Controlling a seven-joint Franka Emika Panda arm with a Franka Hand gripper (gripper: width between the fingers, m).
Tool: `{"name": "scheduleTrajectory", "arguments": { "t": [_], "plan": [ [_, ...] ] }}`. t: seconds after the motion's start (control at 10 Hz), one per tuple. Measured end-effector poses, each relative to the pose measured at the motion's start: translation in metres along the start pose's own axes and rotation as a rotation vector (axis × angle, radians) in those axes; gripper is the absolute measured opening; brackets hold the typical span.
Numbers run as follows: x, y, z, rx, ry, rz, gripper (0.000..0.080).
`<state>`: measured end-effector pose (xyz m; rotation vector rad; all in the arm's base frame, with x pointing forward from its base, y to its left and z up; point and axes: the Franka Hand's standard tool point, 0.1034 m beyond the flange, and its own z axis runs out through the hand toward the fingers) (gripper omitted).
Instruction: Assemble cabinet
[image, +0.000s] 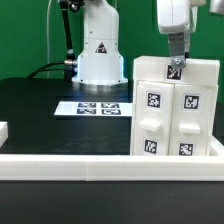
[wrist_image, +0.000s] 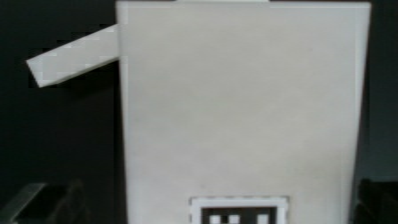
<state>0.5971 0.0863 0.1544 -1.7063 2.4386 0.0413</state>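
The cabinet (image: 172, 108) stands upright at the exterior view's right, a white box whose front carries two tall tagged panels with small knobs. My gripper (image: 176, 62) comes straight down onto its top edge, just above a small tag. In the wrist view the cabinet's plain white surface (wrist_image: 240, 100) fills the space between my two dark fingertips, with one tag at its near edge. My gripper (wrist_image: 240, 208) is open at the cabinet's top edge. A slanted white piece (wrist_image: 75, 62) sticks out beside the cabinet; I cannot tell what it is.
The marker board (image: 99, 107) lies flat on the black table behind the cabinet. The robot's white base (image: 100, 50) stands at the back. A long white border rail (image: 90, 163) runs along the front, with a short white end piece (image: 4, 130) at the left.
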Motion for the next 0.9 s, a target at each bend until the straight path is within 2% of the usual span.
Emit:
{"name": "scheduleTrajectory", "arguments": {
  "t": [0.1,0.2,0.9],
  "plan": [
    [-0.0005,0.0003,0.0001,0.000,0.000,-0.004,0.0788],
    [-0.0009,0.0005,0.0001,0.000,0.000,-0.008,0.0796],
    [-0.0032,0.0018,0.0004,-0.001,-0.001,-0.039,0.0797]
  ]
}}
